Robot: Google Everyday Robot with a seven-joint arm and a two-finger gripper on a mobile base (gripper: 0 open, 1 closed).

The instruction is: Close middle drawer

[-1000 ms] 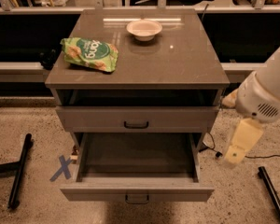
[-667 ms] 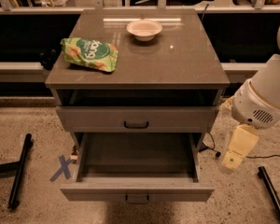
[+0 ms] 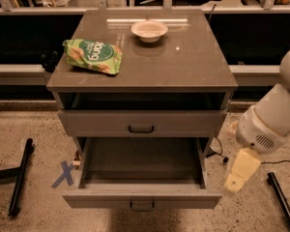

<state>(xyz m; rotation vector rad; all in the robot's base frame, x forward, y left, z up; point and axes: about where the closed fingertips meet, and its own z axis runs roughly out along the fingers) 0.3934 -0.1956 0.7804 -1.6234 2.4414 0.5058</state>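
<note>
The middle drawer (image 3: 141, 197) is pulled far out of the grey-taupe cabinet. Its long grey box is empty, and its flat front carries a small dark loop handle (image 3: 142, 206). Above it is the taller-fronted top drawer (image 3: 141, 122), out only a little. The lowest drawer is hidden under the open one. My gripper (image 3: 233, 183), cream-coloured on a white arm (image 3: 268, 124), hangs pointing down just right of the middle drawer's front right corner. It is close to the drawer but apart from it.
On the cabinet top (image 3: 183, 62) lie a green snack bag (image 3: 93, 55) at the left and a white bowl (image 3: 149, 30) at the back. A blue X (image 3: 64, 174) marks the floor on the left. Black bars (image 3: 20, 178) lie at left and right (image 3: 282, 199), and a cable (image 3: 217, 151) is at the right.
My gripper has dropped lower and a little to the left, closer to the open drawer's front right corner. The drawers have not moved.
</note>
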